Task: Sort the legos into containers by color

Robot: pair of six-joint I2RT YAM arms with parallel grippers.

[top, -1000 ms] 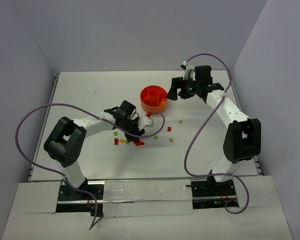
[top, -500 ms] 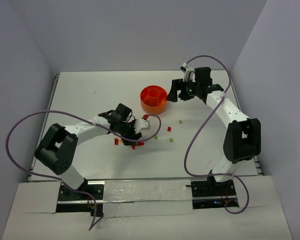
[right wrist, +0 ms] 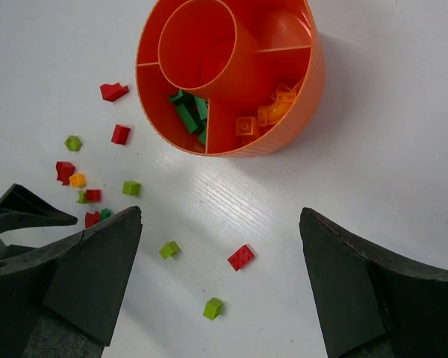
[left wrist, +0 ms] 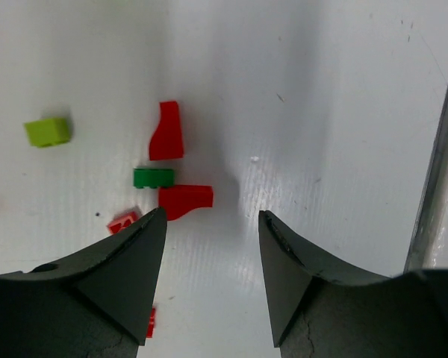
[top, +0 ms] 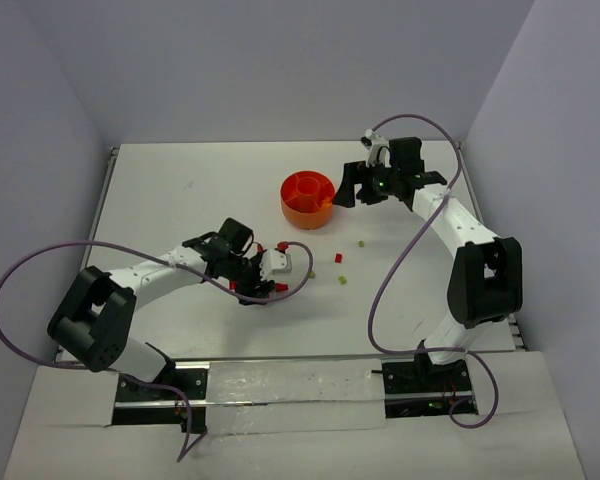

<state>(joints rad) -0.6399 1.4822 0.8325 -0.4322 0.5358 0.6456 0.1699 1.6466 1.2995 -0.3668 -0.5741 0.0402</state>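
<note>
The orange bowl (top: 305, 214) stands mid-table; the right wrist view shows its wall (right wrist: 310, 82), dark green legos (right wrist: 188, 113) in one compartment and orange legos (right wrist: 267, 113) in the one beside it. My left gripper (top: 258, 288) hovers low over a cluster of loose legos. It is open and empty (left wrist: 212, 216), with a red piece (left wrist: 185, 200), a dark green brick (left wrist: 153, 177) and another red piece (left wrist: 166, 133) just ahead of its left finger. My right gripper (top: 346, 187) hangs open and empty (right wrist: 220, 216) just right of the bowl.
Loose bricks lie scattered in front of the bowl: a red one (right wrist: 241, 257), lime ones (right wrist: 169, 249) (right wrist: 213, 308) (right wrist: 131, 188) and more red (right wrist: 120, 134) (right wrist: 113, 92). A purple cable loops from the left arm across the table (top: 305, 262). A metal rail (left wrist: 437, 186) edges the table.
My left arm has swung toward the near edge and its gripper has slid left and closer over the red pieces, its jaws spreading wider. The right arm has stayed put.
</note>
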